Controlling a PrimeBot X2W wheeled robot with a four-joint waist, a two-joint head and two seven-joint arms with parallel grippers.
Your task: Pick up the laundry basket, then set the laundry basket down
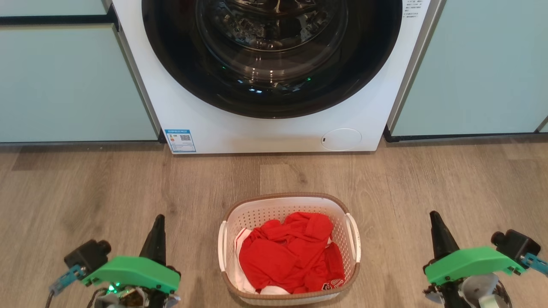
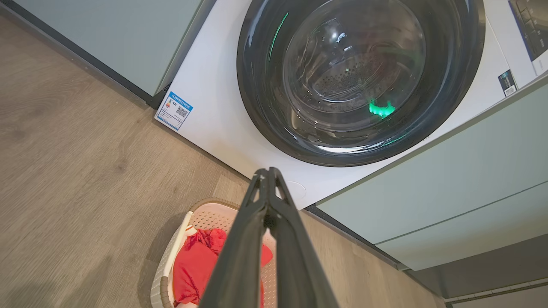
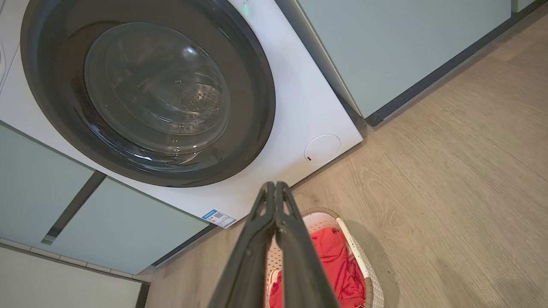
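The laundry basket stands on the wooden floor in front of me, white with perforated walls, a brown rim and a white handle on each side. Red clothes fill it. My left gripper hangs shut to the basket's left, well apart from it. My right gripper is shut too, off to the basket's right, touching nothing. In the left wrist view the closed left gripper crosses in front of the laundry basket. In the right wrist view the closed right gripper partly covers the laundry basket.
A white front-loading washing machine with its dark round door shut stands just behind the basket. Pale green cabinet fronts flank it on both sides. Bare wooden floor lies around the basket and under both grippers.
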